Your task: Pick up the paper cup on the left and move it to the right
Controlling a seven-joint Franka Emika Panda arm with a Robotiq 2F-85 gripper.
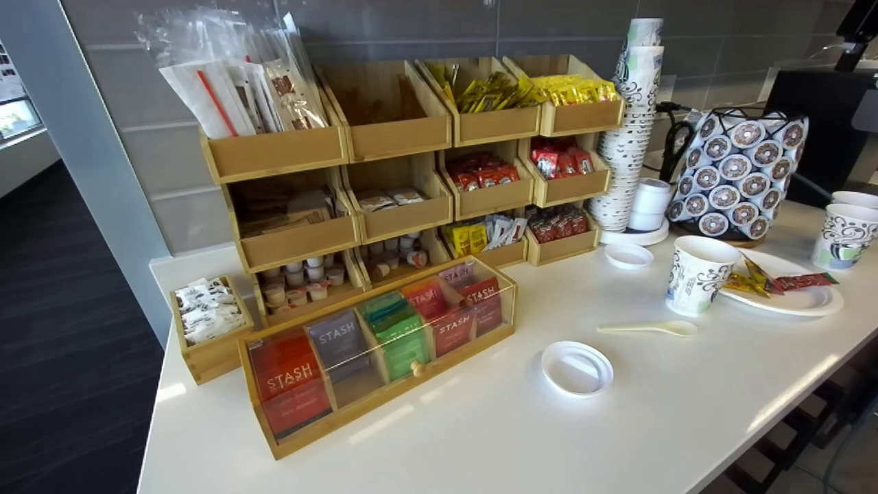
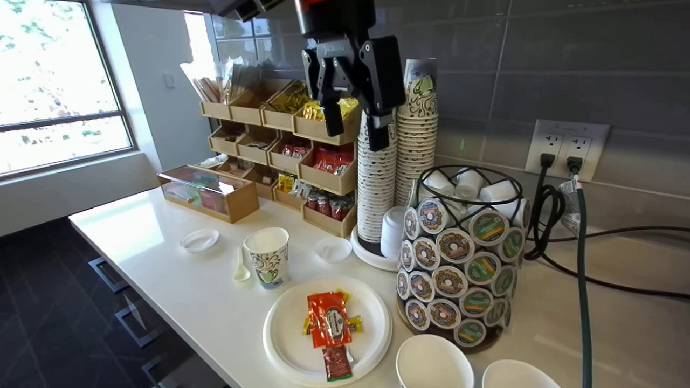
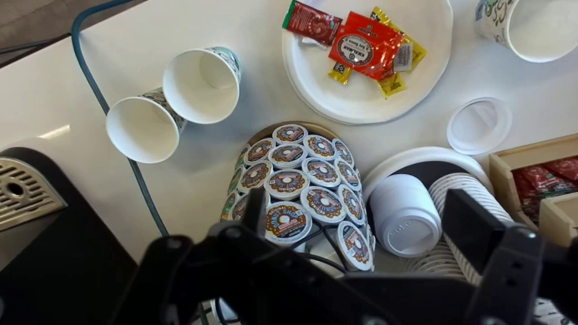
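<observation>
A white paper cup with a green and black print stands upright and alone beside the plate. It shows in both exterior views (image 1: 699,278) (image 2: 269,260) and at the right edge of the wrist view (image 3: 496,22). Two similar cups stand close together on the far side of the plate; one (image 3: 201,85) and its neighbour (image 3: 142,130) show their open mouths in the wrist view. My gripper (image 2: 357,128) is open and empty, high above the counter near the tall cup stacks. In the wrist view its fingers (image 3: 363,216) are spread, with nothing between them.
A white plate (image 2: 280,345) holds sauce packets. A pod rack (image 2: 458,264), cup stacks (image 2: 376,188) and wooden bins (image 1: 398,137) line the wall. A spoon (image 1: 648,328), a lid (image 1: 577,368), a tea box (image 1: 384,343) and a cable (image 3: 146,194) are also on the counter.
</observation>
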